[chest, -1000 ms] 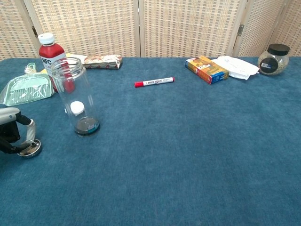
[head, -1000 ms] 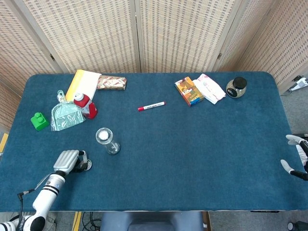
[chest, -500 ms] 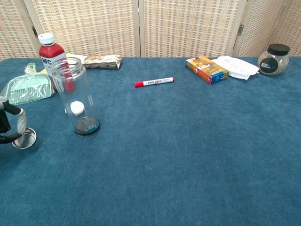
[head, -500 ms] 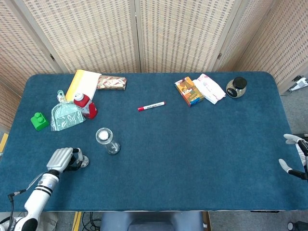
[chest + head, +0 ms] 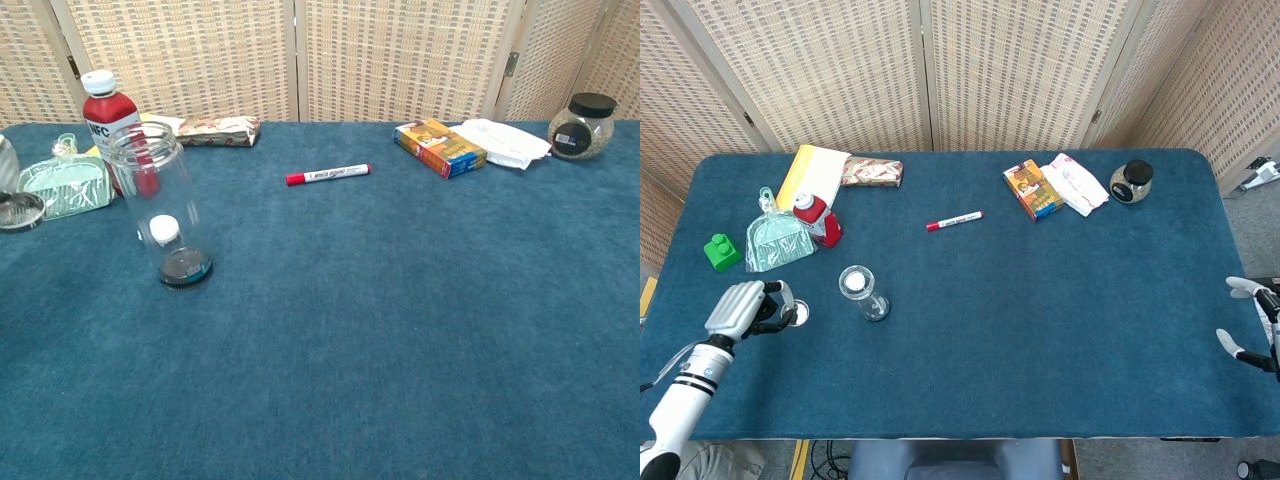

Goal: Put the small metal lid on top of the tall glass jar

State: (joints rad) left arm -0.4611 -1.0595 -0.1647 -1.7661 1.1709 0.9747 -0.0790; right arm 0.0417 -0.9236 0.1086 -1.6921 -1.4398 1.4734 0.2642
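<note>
The tall glass jar (image 5: 862,292) stands upright and uncovered on the blue table, left of centre, with a small white object behind it; the chest view shows the jar (image 5: 160,205) too. My left hand (image 5: 740,308) is to the jar's left and pinches the small metal lid (image 5: 795,314) above the cloth. In the chest view the lid (image 5: 20,210) hangs at the left edge, about level with the jar's middle, and the hand is mostly cut off. My right hand (image 5: 1250,325) hovers at the table's far right edge, fingers apart and holding nothing.
Behind the jar are a red bottle (image 5: 108,125), a green plastic scoop (image 5: 60,185) and a green block (image 5: 720,251). A red marker (image 5: 328,175) lies mid-table. An orange box (image 5: 440,146), a white packet (image 5: 1076,183) and a dark-lidded round jar (image 5: 580,126) sit at the back right.
My left hand has lifted the metal lid off the cloth and carried it up and to the left. The right hand has barely moved.
</note>
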